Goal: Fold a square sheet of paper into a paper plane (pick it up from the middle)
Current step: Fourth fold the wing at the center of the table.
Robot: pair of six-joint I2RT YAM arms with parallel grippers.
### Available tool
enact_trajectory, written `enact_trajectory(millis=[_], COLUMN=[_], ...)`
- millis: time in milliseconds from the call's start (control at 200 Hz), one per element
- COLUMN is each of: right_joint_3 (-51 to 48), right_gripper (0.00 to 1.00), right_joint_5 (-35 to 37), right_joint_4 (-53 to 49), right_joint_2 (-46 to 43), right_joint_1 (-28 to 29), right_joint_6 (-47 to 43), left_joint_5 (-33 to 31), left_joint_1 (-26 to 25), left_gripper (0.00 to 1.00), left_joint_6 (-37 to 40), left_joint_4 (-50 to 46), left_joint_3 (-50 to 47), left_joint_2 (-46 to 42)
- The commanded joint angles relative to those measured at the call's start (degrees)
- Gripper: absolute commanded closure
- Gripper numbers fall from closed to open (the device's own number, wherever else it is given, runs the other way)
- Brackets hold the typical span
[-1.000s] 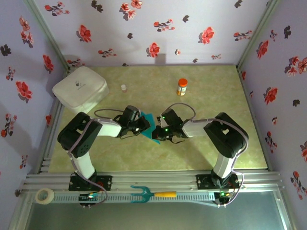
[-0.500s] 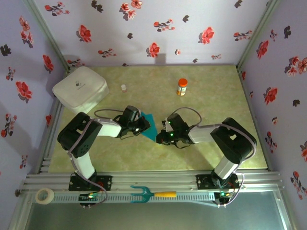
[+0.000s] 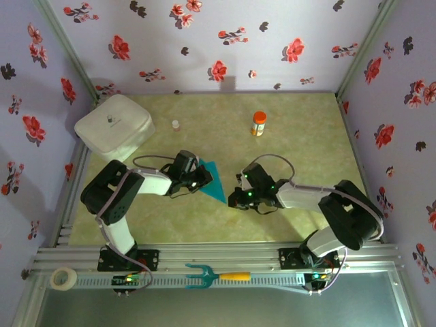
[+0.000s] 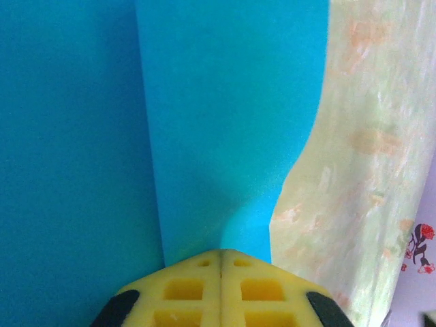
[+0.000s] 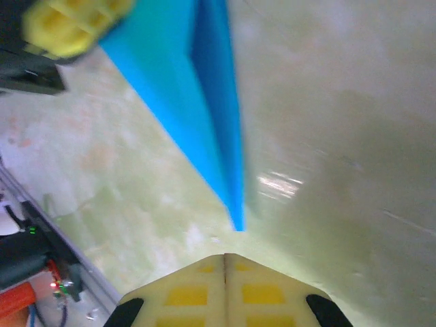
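Observation:
The teal-blue sheet of paper (image 3: pixel 216 181) lies on the table between the arms, folded into a narrow pointed paper plane shape whose tip points toward the near right. My left gripper (image 3: pixel 204 181) is shut, and its yellow fingertips rest on the paper's wide end. In the left wrist view the paper (image 4: pixel 225 116) shows a straight crease ahead of the left gripper (image 4: pixel 221 252). My right gripper (image 3: pixel 234 199) is shut with nothing in it. It hovers just short of the paper's tip (image 5: pixel 235 221), off the sheet, in front of the right gripper (image 5: pixel 225 256).
A white rounded box (image 3: pixel 114 126) sits at the back left. A small vial (image 3: pixel 176 125) and an orange-capped bottle (image 3: pixel 258 124) stand at the back. On the front rail lie a teal pronged tool (image 3: pixel 214 276) and a tape roll (image 3: pixel 64 278).
My right gripper has slid off the paper toward the near right, and its arm has swung outward, uncovering the pointed tip. The left gripper has stayed on the paper.

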Motion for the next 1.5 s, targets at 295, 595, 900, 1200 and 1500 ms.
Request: enact_trajectory(millis=[295, 595, 900, 1200, 1500], right_joint_3=[19.3, 23.5, 14.0, 11.1, 10.3], right_gripper=[0.97, 0.97, 0.98, 1.0, 1.0], right_joint_5=[-0.4, 1.2, 1.9, -0.8, -1.2], right_joint_4=[-2.2, -4.4, -2.3, -1.1, -0.1], right_joint_2=[17.2, 22.8, 23.9, 22.1, 21.5], right_joint_1=[-0.2, -0.5, -2.3, -2.8, -3.1], right_joint_6=[-1.8, -2.9, -2.7, -4.6, -4.3], left_joint_5=[-2.8, -2.8, -2.6, -1.4, 0.0], left_joint_1=[0.5, 0.3, 0.5, 0.3, -0.6], left_gripper=[0.96, 0.96, 0.96, 0.94, 0.95], left_joint_6=[1.1, 1.0, 1.7, 4.0, 4.1], left_joint_4=[-5.8, -5.5, -6.2, -10.3, -10.5], left_joint_3=[-1.8, -1.8, -1.2, 1.8, 4.6], left_joint_2=[0.5, 0.9, -0.4, -7.5, -4.4])
